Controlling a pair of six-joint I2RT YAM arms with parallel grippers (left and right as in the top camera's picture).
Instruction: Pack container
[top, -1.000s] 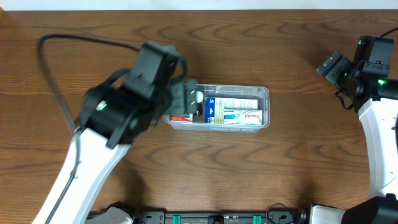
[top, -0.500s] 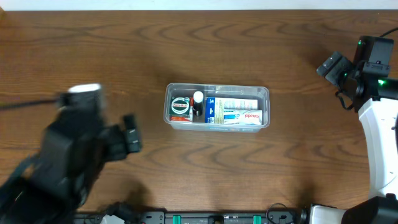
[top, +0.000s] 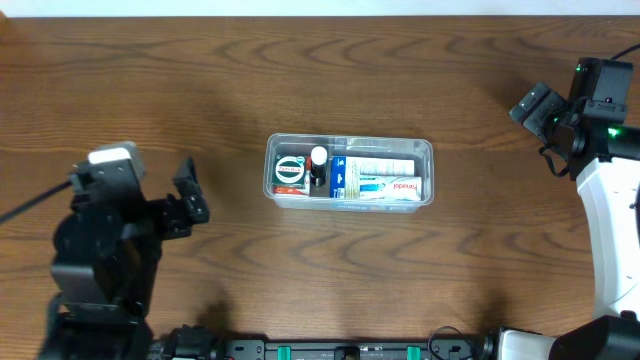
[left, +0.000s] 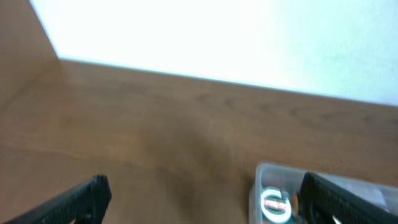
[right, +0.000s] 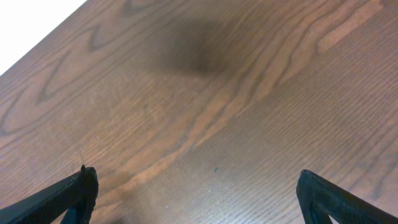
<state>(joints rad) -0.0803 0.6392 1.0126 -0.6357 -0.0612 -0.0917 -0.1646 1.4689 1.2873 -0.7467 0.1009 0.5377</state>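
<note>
Clear plastic with rounded corners and a rim, the container lies at the middle of the table, holding a square green box with a round white logo at its left end, a dark white-capped bottle beside that, and printed boxes filling the right. The left gripper hangs left of it and nearer, well apart, fingers spread and empty. The right gripper sits far right, also spread, holding nothing.

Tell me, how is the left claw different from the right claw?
The left claw sits left of the tub, aiming level across the table; the right claw sits right of it, tilted down. The left claw's camera sees the tub; the right claw's sees only wood. Both are wide open and empty.
</note>
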